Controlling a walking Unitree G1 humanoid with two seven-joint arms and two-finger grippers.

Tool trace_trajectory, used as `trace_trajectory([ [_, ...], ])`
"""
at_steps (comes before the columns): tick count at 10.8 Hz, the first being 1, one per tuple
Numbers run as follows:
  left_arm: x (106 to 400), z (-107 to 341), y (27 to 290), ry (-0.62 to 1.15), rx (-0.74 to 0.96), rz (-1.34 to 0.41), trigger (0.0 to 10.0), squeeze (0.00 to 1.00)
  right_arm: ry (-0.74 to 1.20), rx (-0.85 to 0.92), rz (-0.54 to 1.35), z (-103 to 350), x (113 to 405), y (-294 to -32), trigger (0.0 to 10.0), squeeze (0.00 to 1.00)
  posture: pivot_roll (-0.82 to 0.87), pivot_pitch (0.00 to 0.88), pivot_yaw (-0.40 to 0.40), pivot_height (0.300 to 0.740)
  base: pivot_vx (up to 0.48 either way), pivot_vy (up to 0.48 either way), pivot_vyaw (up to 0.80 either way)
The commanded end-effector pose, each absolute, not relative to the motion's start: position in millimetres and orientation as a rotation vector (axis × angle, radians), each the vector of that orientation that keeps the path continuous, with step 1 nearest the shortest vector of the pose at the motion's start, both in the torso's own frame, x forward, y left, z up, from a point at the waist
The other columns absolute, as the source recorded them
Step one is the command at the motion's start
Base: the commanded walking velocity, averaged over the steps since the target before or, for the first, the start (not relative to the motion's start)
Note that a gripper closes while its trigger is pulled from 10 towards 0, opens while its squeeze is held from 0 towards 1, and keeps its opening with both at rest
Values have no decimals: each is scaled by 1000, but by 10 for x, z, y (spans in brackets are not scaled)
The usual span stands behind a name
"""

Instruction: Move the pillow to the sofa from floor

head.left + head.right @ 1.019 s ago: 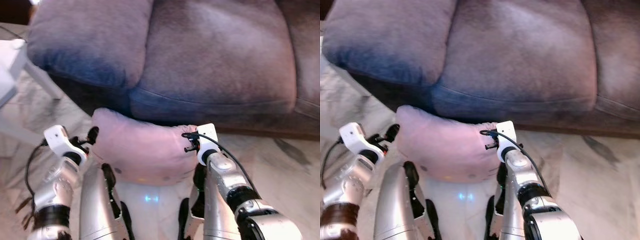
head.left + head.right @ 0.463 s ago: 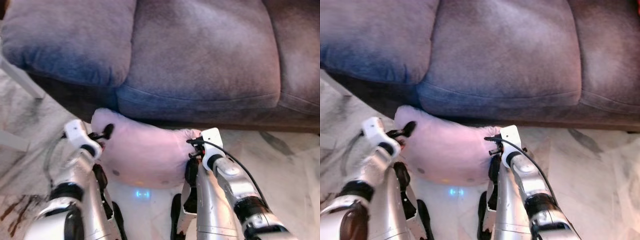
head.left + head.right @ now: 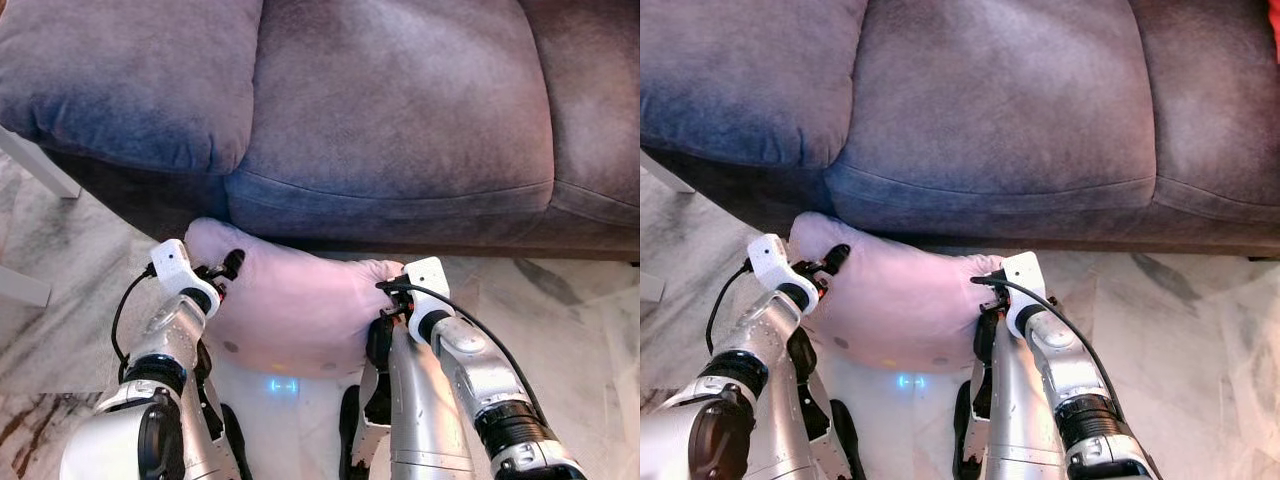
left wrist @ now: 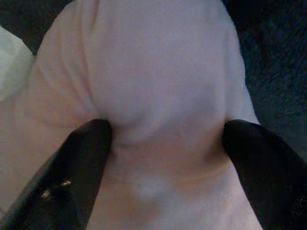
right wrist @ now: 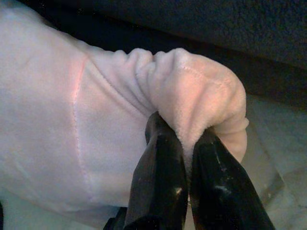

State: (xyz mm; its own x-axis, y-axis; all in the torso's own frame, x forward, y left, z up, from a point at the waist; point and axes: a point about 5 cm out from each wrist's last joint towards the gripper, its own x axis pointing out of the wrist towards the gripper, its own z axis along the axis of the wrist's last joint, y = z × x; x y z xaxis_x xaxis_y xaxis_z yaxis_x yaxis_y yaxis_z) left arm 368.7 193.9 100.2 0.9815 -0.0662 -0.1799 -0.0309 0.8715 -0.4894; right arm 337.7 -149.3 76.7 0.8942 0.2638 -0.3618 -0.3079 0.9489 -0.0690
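As both ends need support | right tool (image 5: 184,158) clamped on pillow (image 3: 290,310) corner | left tool (image 4: 163,139) apart, straddling it | sofa (image 3: 390,110) above

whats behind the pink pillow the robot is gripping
Right behind the pillow is the dark front of the grey sofa, seat cushions above it. The strip of sofa base and marble floor the pillow covers cannot be seen.

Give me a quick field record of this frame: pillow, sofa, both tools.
pillow: pink, on the floor, against the sofa's front
sofa: grey-blue, something red on its right seat cushion
left tool: fingers spread, pressed into the pillow's left end
right tool: pinching a fold at the pillow's right corner
task state: pillow not yet on sofa
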Motion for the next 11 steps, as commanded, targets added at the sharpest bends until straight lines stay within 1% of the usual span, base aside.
trace_trajectory([
  [1, 3612, 805, 1855, 293, -485, -11, 0, 0, 397, -138, 269, 683, 3294, -1610, 10000, 0, 2, 496, -175, 470, 0, 0, 0],
  [5, 3614, 791, 1854, 304, -472, 7, 0, 0, 406, -133, 267, 688, 3272, -1604, 10000, 0, 3, 505, -174, 470, 0, 0, 0],
  [11, 3628, 819, 1865, 277, -498, 28, 0, 0, 420, -134, 274, 655, 3239, -1567, 10000, 0, 7, 506, -173, 470, 0, 0, 0],
])
